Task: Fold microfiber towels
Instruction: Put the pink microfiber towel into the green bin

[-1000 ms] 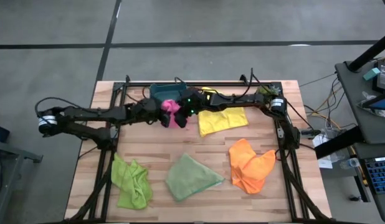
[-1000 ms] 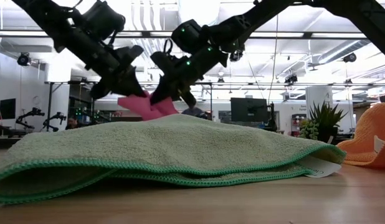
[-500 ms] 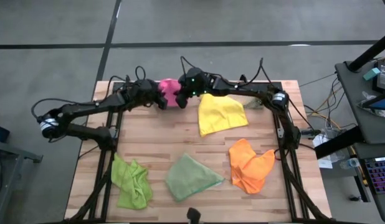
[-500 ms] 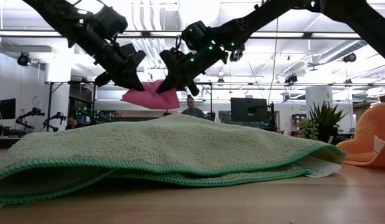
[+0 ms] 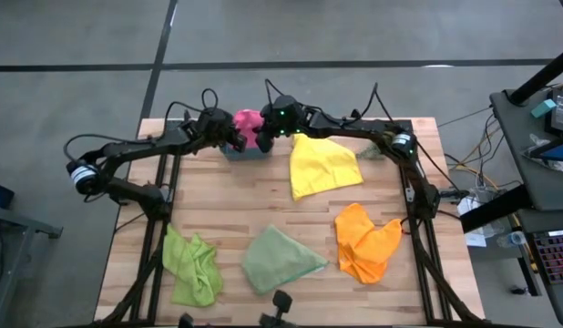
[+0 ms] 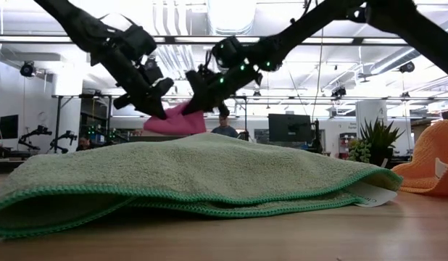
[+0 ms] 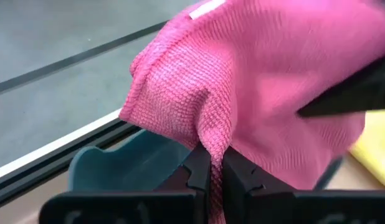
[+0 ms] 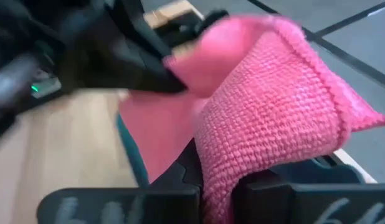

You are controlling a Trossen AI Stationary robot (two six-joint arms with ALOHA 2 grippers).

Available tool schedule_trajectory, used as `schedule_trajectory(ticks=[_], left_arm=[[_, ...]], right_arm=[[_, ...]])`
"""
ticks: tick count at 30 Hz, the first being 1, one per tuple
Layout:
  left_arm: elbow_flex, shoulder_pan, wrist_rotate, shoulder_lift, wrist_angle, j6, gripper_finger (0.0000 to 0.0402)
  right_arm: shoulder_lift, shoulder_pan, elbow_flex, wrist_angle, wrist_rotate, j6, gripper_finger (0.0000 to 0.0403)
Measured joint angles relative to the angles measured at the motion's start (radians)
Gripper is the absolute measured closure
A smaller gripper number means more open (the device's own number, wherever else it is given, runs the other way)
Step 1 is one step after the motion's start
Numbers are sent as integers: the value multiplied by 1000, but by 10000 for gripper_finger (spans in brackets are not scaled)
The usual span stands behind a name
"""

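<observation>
The pink towel, bunched into a small bundle, hangs in the air at the table's far edge, over the teal bin. My left gripper is shut on its left side and my right gripper on its right side. The low view shows the pink towel between my left gripper and my right gripper. The yellow towel, orange towel, sage green towel and lime green towel lie on the table. My left gripper pinches a pucker of the pink cloth between its two fingers, coming from the table's left and slanting down. The towel is lifted clear of the table and bulges beyond the fingers. My right gripper pinches a folded part of the pink towel between its two fingers, coming from the table's right and slanting down. The cloth billows beyond the fingers, clear of the table, with its stitched edge free.
The teal bin stands right below the held towel, against the dark frame rail along the far edge. A small plant stands at the far right. The sage green towel fills the foreground of the low view.
Both grippers have carried the pink towel together toward the table's far edge and a little upward, from beside the yellow towel to above the teal bin. The towel has stayed bunched between them, clear of the table.
</observation>
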Motion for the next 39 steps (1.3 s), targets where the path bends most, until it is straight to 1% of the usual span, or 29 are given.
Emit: schedule_trajectory(ticks=[6,11,17,21,24,29,36,39], left_arm=[[1,55,5,35,13,6,400],[2,76,7,73,7,21,400],[1,76,4,105,-3,21,400],[1,76,3,105,-14,-5,399],[1,76,9,94,-51,-31,390],[1,74,23,92,-88,-33,371],[1,73,29,92,-89,-58,366],[1,73,30,92,-89,-58,365]], right_arm=[[41,-20,57,3,0,-9,390],[104,-27,109,-42,-4,-14,390],[170,-28,219,-161,-8,-39,390],[201,-28,281,-231,-1,-52,390],[213,-27,319,-279,-2,-54,390],[221,-27,333,-313,-5,-59,390],[220,-27,336,-334,-1,-60,389],[220,-27,336,-334,0,-60,375]])
